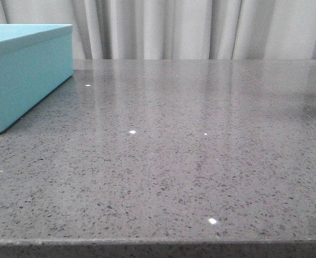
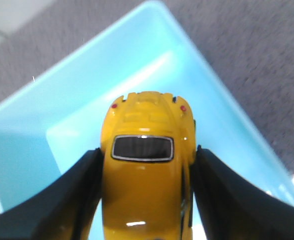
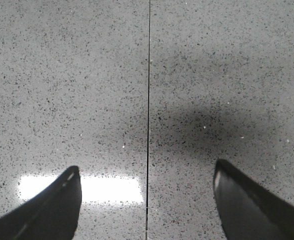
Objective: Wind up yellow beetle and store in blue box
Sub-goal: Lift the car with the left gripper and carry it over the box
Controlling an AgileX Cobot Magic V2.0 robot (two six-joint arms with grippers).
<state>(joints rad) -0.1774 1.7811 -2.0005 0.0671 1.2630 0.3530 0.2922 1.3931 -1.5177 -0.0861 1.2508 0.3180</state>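
Now clamped on yellow beetle (image 2: 146,175) by left gripper (image 2: 146,200), long axis toward 12 o'clock, directly above open blue box (image 2: 32,125). Right gripper (image 3: 147,200) spread wide over bare table (image 3: 212,60), holding nothing.

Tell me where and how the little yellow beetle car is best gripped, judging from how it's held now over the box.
Across its flanks, from above. The left gripper has one of its jaws on each side of the yellow beetle, around the cabin, level with the rear window. The sides there run nearly parallel, while the roof and tail are rounded and glossy and would likely slip. It hangs over the open blue box.
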